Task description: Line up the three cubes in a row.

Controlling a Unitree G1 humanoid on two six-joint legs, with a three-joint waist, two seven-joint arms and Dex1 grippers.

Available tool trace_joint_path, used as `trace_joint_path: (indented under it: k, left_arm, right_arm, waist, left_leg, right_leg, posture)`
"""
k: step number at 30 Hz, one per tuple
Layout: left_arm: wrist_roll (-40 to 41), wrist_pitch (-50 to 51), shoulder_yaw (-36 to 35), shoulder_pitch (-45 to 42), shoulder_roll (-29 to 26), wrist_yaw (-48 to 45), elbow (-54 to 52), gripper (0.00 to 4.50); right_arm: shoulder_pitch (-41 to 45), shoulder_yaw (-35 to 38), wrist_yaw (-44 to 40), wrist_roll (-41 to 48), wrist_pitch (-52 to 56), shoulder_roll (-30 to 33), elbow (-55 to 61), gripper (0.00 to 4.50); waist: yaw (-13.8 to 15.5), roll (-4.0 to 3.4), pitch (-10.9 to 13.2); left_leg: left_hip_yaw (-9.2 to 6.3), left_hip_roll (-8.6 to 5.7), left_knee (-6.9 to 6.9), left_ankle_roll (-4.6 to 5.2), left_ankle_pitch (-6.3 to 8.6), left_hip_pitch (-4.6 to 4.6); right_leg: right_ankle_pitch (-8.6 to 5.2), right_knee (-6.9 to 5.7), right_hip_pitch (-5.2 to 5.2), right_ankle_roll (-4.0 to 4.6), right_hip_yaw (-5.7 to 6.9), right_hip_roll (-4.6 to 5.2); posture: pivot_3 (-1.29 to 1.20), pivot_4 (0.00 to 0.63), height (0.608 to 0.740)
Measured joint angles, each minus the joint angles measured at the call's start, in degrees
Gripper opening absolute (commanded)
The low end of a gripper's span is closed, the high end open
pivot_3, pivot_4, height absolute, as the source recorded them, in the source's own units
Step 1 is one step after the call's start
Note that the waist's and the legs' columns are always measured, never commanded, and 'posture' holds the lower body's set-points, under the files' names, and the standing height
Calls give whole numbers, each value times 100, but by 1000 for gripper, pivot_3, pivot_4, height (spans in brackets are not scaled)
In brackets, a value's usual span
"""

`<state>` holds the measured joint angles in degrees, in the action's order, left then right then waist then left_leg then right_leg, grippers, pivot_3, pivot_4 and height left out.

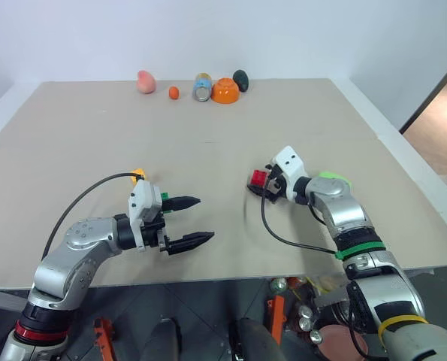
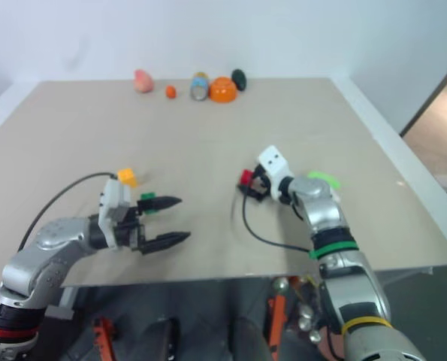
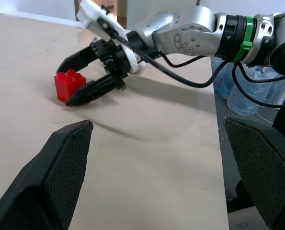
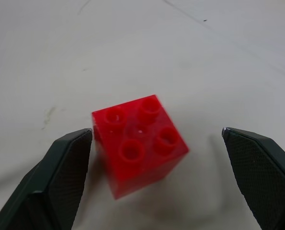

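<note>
The red cube [image 4: 140, 143] sits on the table between the fingers of my right gripper [image 1: 262, 186], which is open. One finger is close to the cube's side and the other stands well apart from it. The left wrist view shows the same: the red cube [image 3: 69, 86] lies between the two black fingers. My left gripper [image 1: 205, 218] is open over the near left of the table, pointing right, with nothing in it. The green cube [image 1: 164, 196] peeks out just behind it. The yellow-orange cube [image 1: 138, 176] lies a little farther back, behind the left wrist.
Along the table's far edge stand a pink toy [image 1: 146, 81], a small orange ball [image 1: 173, 92], a can [image 1: 202, 86], an orange bowl [image 1: 225, 90] and a dark green object [image 1: 241, 79]. A bright green object [image 1: 334, 179] lies behind my right forearm.
</note>
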<state>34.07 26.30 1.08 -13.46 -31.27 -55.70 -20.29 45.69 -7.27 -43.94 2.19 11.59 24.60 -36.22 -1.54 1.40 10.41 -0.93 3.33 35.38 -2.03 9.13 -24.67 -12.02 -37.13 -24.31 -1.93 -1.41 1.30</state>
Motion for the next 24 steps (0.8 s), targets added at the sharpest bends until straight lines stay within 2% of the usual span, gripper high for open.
trace_joint_path:
  k: [14, 15, 16, 23, 24]
  left_arm:
    - [-24, -233, -92, 28, -98, -111, 118, 4500]
    - [-30, -270, -94, 28, -100, -116, 153, 4500]
    - [-30, -285, -94, 28, -100, -123, 173, 4500]
    - [-34, -393, -140, 28, -167, -228, 313, 4500]
    - [-31, -393, -179, 28, -195, -245, 346, 4500]
  right_arm:
    - [4, 8, -540, -11, -23, 19, -54, 4481]
    - [4, 9, -569, -14, -27, 19, -60, 3914]
    - [4, 5, -613, -14, -34, 15, -68, 3699]
    - [4, -10, -819, -16, -101, 1, -126, 1268]
    - [4, -10, -828, -16, -102, 2, -126, 1268]
  waist:
    - [-1, 0, 0]
    - [-1, 0, 0]
    - [-1, 0, 0]
    - [-1, 0, 0]
    - [-1, 0, 0]
  left_leg:
    - [2, 1, -1, 0, 0, 2]
    - [2, 1, -1, 0, 0, 2]
    - [3, 1, -1, 0, 0, 2]
    - [4, 1, 2, 0, 0, 2]
    - [3, 1, 3, 0, 0, 3]
  right_leg:
    - [0, 0, 0, 0, -2, -1]
    - [0, 0, 0, 0, -2, -1]
    - [0, 0, 0, 0, -2, -1]
    - [4, 0, 1, 1, -2, 0]
    - [4, 0, 1, 2, -2, 0]
  posture:
    - [0, 150, 738]
    - [0, 150, 738]
    - [0, 150, 738]
    - [0, 150, 738]
    - [0, 150, 738]
